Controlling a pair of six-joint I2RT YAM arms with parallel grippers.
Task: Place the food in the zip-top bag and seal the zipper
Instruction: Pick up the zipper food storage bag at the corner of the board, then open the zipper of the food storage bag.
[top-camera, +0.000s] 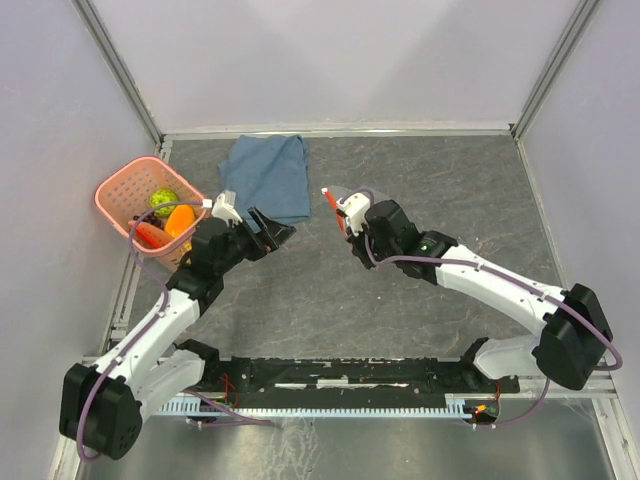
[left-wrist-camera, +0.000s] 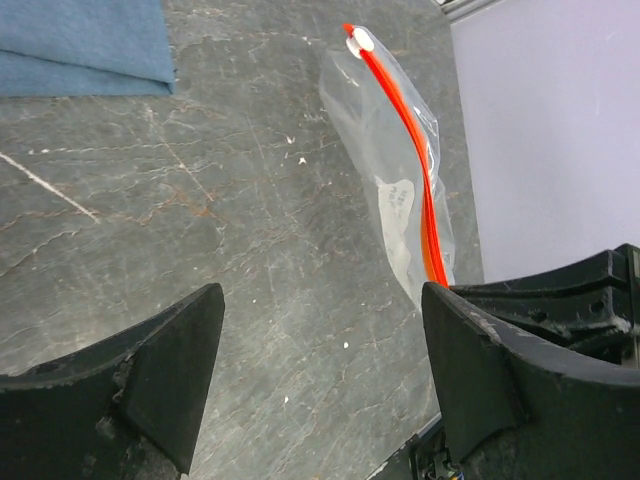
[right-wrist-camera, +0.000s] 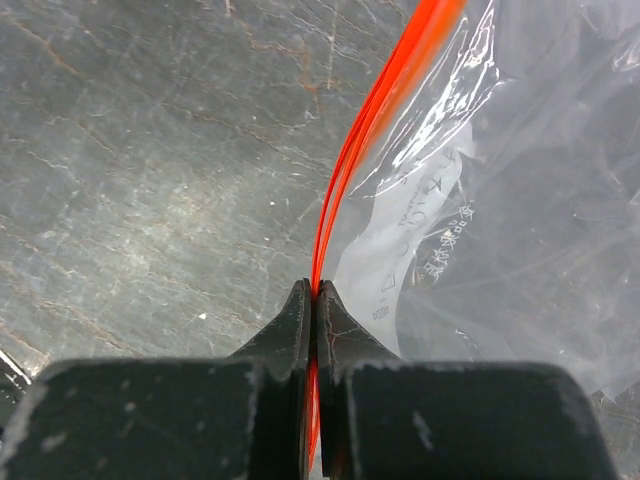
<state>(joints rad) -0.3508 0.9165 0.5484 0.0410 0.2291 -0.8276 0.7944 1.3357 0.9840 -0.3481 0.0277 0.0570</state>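
Half-ready at best: pinching zipper (right-wrist-camera: 345, 180) w/ right gripper (right-wrist-camera: 315, 295), jaws clamped together on the orange-red strip, holding bag (left-wrist-camera: 390, 170) upright, prob. to present its mouth to the other arm. Pointing left gripper (left-wrist-camera: 320, 340) at bag w/ jaws wide apart & empty, likely for taking the opposite lip. Leaving food (top-camera: 165, 215) in basket (top-camera: 115, 180) at far left, well apart from bag.

The table (top-camera: 420, 190) has a dark grey, marbled top. Plain pale lilac panels enclose it: rear wall (top-camera: 340, 60), left wall (top-camera: 50, 120) and right wall (top-camera: 600, 150). Aluminium posts, left post (top-camera: 120, 70) and right post (top-camera: 557, 65), mark the rear corners. Lighting is even and diffuse.
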